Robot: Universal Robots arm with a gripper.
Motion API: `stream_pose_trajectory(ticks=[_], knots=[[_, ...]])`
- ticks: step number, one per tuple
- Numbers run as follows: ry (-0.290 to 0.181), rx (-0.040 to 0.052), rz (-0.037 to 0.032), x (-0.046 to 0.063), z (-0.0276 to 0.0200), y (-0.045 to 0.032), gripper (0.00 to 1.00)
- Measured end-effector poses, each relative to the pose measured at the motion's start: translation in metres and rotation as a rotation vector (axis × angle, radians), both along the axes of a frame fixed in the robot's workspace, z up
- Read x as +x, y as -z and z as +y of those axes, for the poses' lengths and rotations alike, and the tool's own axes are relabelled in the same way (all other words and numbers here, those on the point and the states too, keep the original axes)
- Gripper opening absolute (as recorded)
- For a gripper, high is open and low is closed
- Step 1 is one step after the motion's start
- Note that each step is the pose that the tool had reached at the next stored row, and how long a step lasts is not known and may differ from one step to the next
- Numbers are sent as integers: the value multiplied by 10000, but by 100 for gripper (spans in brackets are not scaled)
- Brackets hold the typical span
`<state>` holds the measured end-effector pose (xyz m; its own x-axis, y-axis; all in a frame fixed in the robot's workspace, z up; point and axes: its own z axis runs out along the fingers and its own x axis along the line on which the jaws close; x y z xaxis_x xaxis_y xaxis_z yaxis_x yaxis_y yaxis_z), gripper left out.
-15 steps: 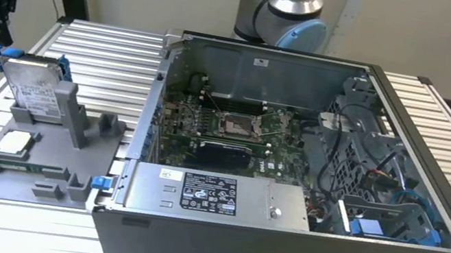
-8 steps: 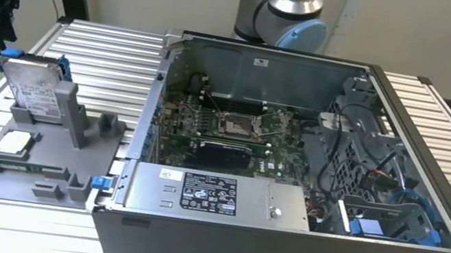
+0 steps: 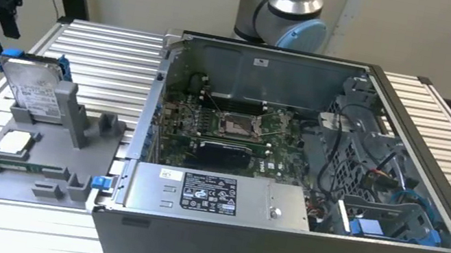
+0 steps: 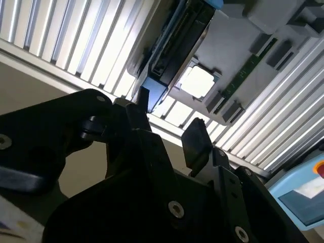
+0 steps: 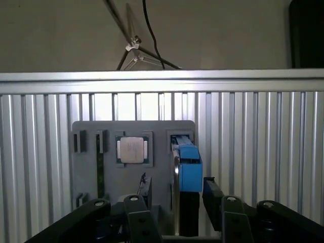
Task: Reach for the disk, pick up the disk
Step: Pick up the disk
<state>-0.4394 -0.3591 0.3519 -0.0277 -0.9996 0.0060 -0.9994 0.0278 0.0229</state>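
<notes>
While claw [image 5: 176, 183] hangs open, disk [image 5: 188, 167] stands upright in grey holder [image 5: 87, 174] just below, w/o contact.

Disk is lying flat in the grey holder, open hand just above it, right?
Not flat: the exterior view shows the disk standing on edge in the grey holder, leaning slightly. The open hand is just above it.

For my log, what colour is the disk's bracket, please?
The bracket is blue, clearest in first wrist view.
</notes>
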Motion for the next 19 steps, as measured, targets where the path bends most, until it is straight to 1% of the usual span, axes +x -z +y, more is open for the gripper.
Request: stream_pose_trajectory(ticks=[4, 12, 19], knots=[[-1, 6, 3, 2, 19, 71, 100], [-1, 7, 3, 26, 80, 216, 100], [-6, 7, 2, 33, 87, 344, 100]])
